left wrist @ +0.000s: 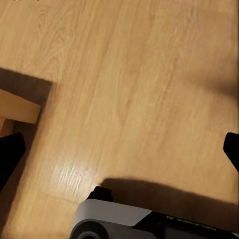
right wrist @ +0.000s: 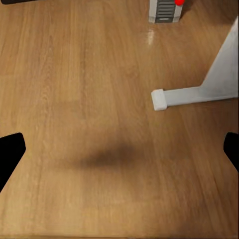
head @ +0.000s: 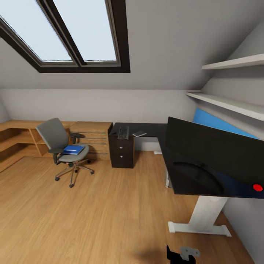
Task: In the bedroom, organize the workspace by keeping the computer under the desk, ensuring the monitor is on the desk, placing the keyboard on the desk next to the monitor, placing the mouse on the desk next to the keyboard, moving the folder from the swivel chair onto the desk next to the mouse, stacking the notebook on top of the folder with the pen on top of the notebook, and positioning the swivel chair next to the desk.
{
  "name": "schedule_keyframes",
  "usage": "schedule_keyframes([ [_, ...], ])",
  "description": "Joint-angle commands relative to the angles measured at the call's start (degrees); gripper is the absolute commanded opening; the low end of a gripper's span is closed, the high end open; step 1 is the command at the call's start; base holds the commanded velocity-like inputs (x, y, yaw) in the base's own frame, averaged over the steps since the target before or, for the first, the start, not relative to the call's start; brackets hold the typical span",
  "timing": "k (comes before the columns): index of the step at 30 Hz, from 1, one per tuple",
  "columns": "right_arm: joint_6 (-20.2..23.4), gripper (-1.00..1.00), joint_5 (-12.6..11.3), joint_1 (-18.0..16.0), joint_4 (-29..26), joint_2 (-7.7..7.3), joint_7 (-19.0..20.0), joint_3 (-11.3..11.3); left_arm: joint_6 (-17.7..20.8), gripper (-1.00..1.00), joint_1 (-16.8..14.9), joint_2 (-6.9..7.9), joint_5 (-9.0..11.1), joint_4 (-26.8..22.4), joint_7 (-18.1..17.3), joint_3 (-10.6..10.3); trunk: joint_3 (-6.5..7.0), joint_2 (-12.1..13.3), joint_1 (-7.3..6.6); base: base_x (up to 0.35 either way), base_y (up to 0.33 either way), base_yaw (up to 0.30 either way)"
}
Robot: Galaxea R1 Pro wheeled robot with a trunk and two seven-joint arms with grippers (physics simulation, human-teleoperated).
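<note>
Honey wood floor carries one swivel chair (head: 64, 146) bearing one folder (head: 73, 149); both hands (left wrist: 119, 149) (right wrist: 119, 149) gape, gripping nothing.

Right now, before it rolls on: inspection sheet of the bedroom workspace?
Surface: glossy black L-shaped desk, white legs, dark drawer pedestal below.
Job's things: wide black monitor at the desk's near end; slim dark keyboard and small grey notebook at the far end; flat blue folder on the grey swivel chair, which stands apart from the desk.
Clutter: nothing seen.
Grippers: left and right open over bare wood floor.
Cables: nothing seen.
Surroundings: skylight, wall shelves, light wooden dresser.
</note>
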Motion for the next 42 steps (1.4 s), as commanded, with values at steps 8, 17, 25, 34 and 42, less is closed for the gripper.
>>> schedule_keyframes([
  [8,-0.2,1.00,-0.3,-0.1,0.1,0.14,-0.2,0.3,-0.8,1.00,-0.1,0.09,0.5,0.1,0.1,-0.5,-0.13,-0.1,0.02,-0.067,-0.046,-0.092],
  [17,-0.2,1.00,-0.3,-0.1,0.1,0.05,-0.1,0.2,-1.1,1.00,-0.1,0.10,0.6,0.3,0.0,-0.6,-0.13,-0.1,0.02,-0.174,-0.107,-0.004],
  [25,-0.2,1.00,-0.3,-0.1,0.1,0.01,-0.1,0.2,-1.0,1.00,-0.1,0.10,0.6,0.3,0.0,-0.6,-0.16,-0.1,0.02,-0.321,-0.041,-0.091],
  [34,-0.2,1.00,-0.2,-0.1,0.1,0.07,-0.1,0.2,-1.1,1.00,-0.1,0.06,0.6,0.6,0.0,-0.6,-0.33,-0.1,0.02,-0.180,-0.244,-0.157],
  [42,-0.1,1.00,-0.1,-0.1,0.1,0.02,-0.1,0.2,-1.1,1.00,-0.1,0.05,0.5,1.9,0.0,-0.6,-0.34,-0.1,0.02,-0.009,-0.181,-0.009],
])
